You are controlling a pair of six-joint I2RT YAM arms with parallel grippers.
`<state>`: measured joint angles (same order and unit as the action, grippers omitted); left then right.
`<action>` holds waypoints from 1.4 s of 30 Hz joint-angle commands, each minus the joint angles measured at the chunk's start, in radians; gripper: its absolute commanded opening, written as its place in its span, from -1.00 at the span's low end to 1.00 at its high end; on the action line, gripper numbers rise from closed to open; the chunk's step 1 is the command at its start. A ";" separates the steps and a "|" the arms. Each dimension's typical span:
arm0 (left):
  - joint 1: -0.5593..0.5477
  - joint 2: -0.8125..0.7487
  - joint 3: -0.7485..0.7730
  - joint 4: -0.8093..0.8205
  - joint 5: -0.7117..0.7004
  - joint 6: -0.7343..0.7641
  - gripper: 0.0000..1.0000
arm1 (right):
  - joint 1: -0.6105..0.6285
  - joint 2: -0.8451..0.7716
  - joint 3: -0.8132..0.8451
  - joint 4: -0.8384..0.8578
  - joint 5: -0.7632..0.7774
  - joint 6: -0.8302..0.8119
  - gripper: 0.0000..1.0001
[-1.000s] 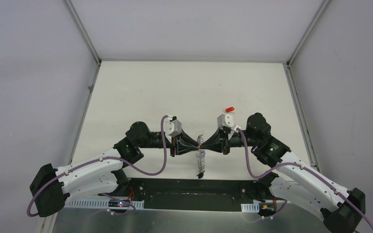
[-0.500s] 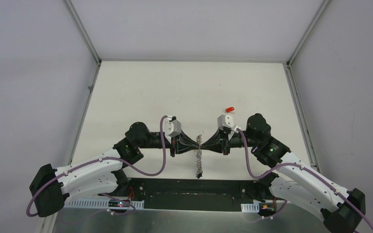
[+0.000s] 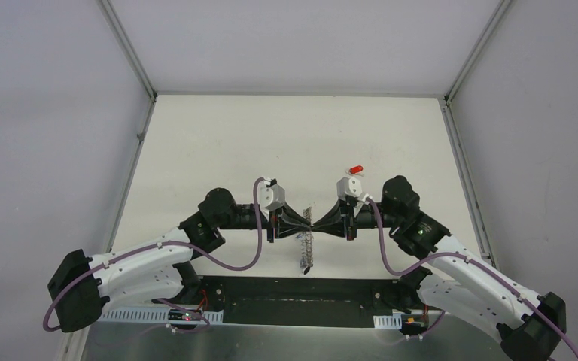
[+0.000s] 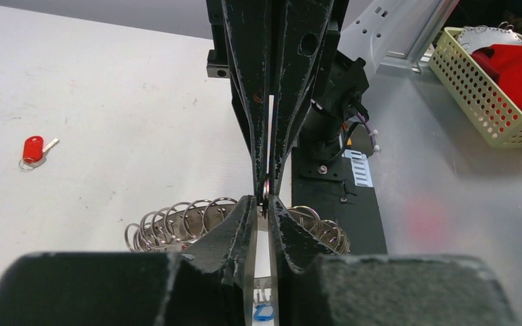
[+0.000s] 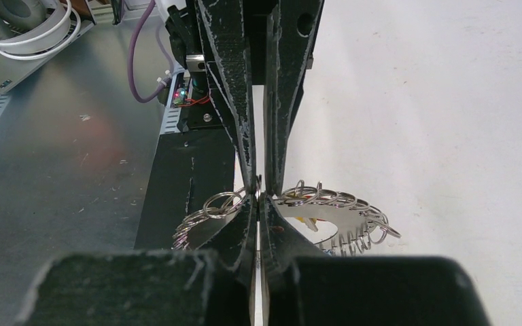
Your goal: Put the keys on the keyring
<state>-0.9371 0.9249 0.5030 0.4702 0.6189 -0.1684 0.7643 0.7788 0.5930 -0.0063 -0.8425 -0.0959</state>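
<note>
- Left pincer [image 3: 302, 223] and right pincer [image 3: 317, 222] each clamp narrowly on the keyring [image 3: 306, 248], centre frame.
- Hold one grip firm; send the other for the red key [image 3: 356, 169].

Bright, flat overhead light here, the white table [image 3: 286, 135] nearly shadowless, just soft grey under the arms [image 3: 158, 259]. Up close, the left gripper [image 4: 262, 206] and right gripper [image 5: 258, 197] smear into black blur at the bottom edge; the metal plate [image 4: 448, 204] shows hazy sheen with a pinkish smudge, and the keyring [image 5: 333, 216] loops glint crisply.
</note>
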 commanded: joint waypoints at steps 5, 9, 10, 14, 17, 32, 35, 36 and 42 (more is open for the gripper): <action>-0.017 0.000 0.045 -0.010 -0.029 0.025 -1.00 | 0.004 -0.027 0.010 0.084 -0.023 0.010 -1.00; -0.017 -0.046 0.058 -0.078 -0.077 0.040 -1.00 | 0.003 -0.033 0.011 0.075 -0.001 0.013 -0.87; -0.017 -0.058 0.067 -0.108 -0.093 0.042 -1.00 | 0.004 -0.035 0.011 0.074 0.008 0.015 -0.64; -0.016 -0.077 0.137 -0.267 -0.131 0.056 -1.00 | 0.004 -0.049 0.019 0.083 0.052 0.024 -0.10; -0.016 -0.063 0.208 -0.392 -0.150 0.056 -1.00 | 0.003 -0.043 0.034 0.085 0.063 0.026 0.05; -0.016 0.095 0.633 -1.057 -0.201 0.197 -1.00 | 0.005 -0.015 0.066 0.134 0.159 0.104 0.08; -0.016 0.113 0.700 -1.137 -0.207 0.227 -1.00 | 0.006 0.006 0.050 0.215 0.160 0.162 -0.03; -0.017 0.120 0.720 -1.171 -0.207 0.234 -1.00 | 0.007 0.016 0.043 0.246 0.158 0.189 -0.08; -0.016 0.177 0.838 -1.295 -0.192 0.288 -1.00 | 0.042 0.095 0.022 0.420 0.136 0.260 -0.25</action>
<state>-0.9493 1.0763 1.2430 -0.7433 0.4240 0.0540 0.7780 0.8383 0.6178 0.2325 -0.7029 0.0933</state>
